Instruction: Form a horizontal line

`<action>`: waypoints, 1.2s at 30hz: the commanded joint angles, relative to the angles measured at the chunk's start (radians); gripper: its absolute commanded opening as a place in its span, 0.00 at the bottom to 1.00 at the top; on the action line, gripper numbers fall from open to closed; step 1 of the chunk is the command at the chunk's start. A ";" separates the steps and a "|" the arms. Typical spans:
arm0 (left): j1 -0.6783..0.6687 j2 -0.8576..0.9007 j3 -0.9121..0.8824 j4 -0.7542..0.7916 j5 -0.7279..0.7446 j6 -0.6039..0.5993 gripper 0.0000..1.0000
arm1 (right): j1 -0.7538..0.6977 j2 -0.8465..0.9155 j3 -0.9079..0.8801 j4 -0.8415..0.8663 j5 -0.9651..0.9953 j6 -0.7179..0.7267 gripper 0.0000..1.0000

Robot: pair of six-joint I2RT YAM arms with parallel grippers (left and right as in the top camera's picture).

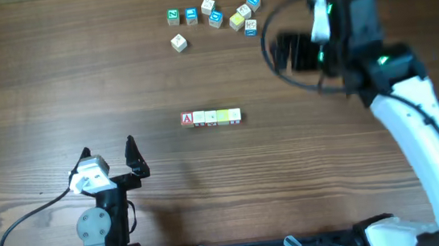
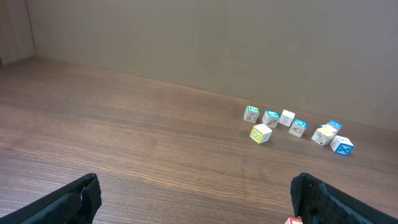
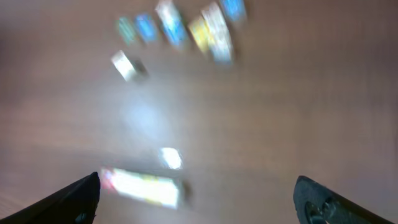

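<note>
A straight row of small wooden letter cubes (image 1: 212, 117) lies at the table's middle, a red "A" at its left end and a yellow cube near its right end. It shows blurred in the right wrist view (image 3: 142, 186). My left gripper (image 1: 108, 156) is open and empty, below and left of the row; in the left wrist view (image 2: 196, 196) only the red cube's corner (image 2: 292, 221) shows by the right finger. My right gripper (image 1: 284, 52) is raised at the upper right, open and empty; in its own view (image 3: 196, 199) the fingers are wide apart.
A loose group of cubes with blue, green and yellow faces (image 1: 213, 17) lies at the back of the table, also in the left wrist view (image 2: 297, 126) and blurred in the right wrist view (image 3: 180, 28). A black cable (image 1: 20, 231) runs at the lower left.
</note>
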 commanded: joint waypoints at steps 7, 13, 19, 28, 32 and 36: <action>-0.005 -0.005 -0.003 -0.002 -0.008 0.019 1.00 | -0.004 -0.289 -0.622 0.002 0.005 -0.010 1.00; -0.005 -0.005 -0.003 -0.002 -0.009 0.019 1.00 | -0.004 -0.299 -0.698 0.026 0.005 -0.010 1.00; -0.005 -0.005 -0.003 -0.002 -0.009 0.019 1.00 | -0.004 -0.292 -0.698 0.028 0.005 -0.010 1.00; -0.005 -0.005 -0.003 -0.002 -0.009 0.019 1.00 | -0.004 -0.380 -0.742 0.100 0.005 -0.010 1.00; -0.005 -0.005 -0.003 -0.002 -0.009 0.019 1.00 | -0.004 -0.522 -0.752 0.288 0.005 -0.010 1.00; -0.005 -0.005 -0.003 -0.002 -0.009 0.019 1.00 | -0.004 -0.696 -0.802 0.509 0.005 -0.010 1.00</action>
